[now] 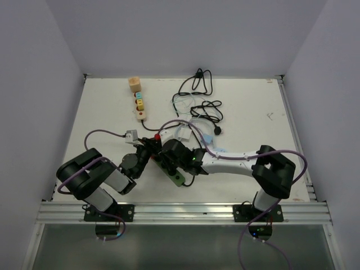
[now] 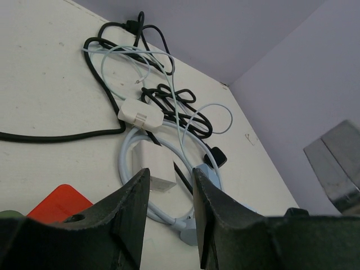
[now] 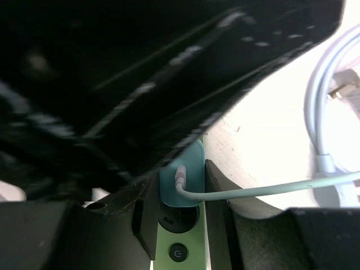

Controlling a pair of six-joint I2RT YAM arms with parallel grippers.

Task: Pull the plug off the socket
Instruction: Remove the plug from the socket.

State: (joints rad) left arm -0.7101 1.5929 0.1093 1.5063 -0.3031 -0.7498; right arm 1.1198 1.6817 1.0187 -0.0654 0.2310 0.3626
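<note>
A teal plug [image 3: 183, 171] with a pale cable [image 3: 270, 188] sits in a green socket strip [image 3: 188, 247], above an empty round socket and a power button. My right gripper [image 3: 181, 194] is shut on the plug, one finger pressed against each side. In the top view the strip [image 1: 178, 178] lies at the front middle, with the right gripper [image 1: 167, 159] over it and the plug hidden. My left gripper [image 1: 147, 151] is close beside it at the strip's far end. Its fingers [image 2: 139, 205] stand apart with nothing between them.
A beige power strip [image 1: 139, 104] lies at the back left. Black cables [image 1: 198, 84], pale cables and white adapters [image 2: 140, 114] are tangled at the back middle. A red piece [image 2: 59, 203] lies by the left gripper. The left arm's body hangs over the right wrist view.
</note>
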